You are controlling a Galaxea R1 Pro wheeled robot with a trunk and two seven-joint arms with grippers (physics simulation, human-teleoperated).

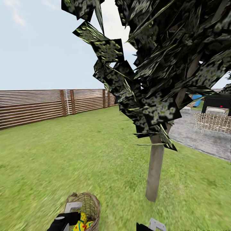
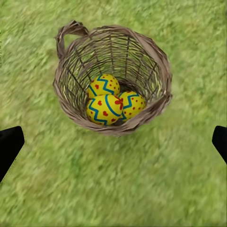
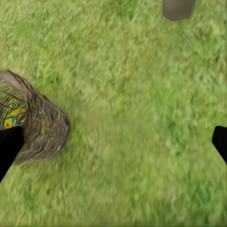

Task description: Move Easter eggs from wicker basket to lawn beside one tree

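Plainly the left gripper (image 2: 113,142) is the one placed for the first pick: its two dark fingertips sit wide apart at the edges of the left wrist view, with nothing between them, and the basket (image 2: 71,101) lies straight ahead along its fingers, mouth turned up towards the camera. All three eggs (image 2: 105,109) are still inside, huddled touching one another on the basket floor, two in front and one behind; their long axes seem to lie tilted rather than upright, though the weave and blur make that hard to judge. From the head view the left gripper (image 1: 69,221) hangs over the basket (image 1: 91,205), so a straight descent through the basket's open mouth is what the coming reach calls for. The right gripper (image 3: 113,142) also stands spread with nothing held, over bare lawn (image 3: 142,142); the basket (image 3: 42,132) lies off to its side, and the foot of the tree (image 3: 177,8) lies ahead of it. That tree (image 1: 155,173) stands near the basket, beyond and to the right of the left gripper, so the carry should be short. Farther off are the fence (image 1: 32,107) and, beyond the tree, a grey patio (image 1: 195,138).
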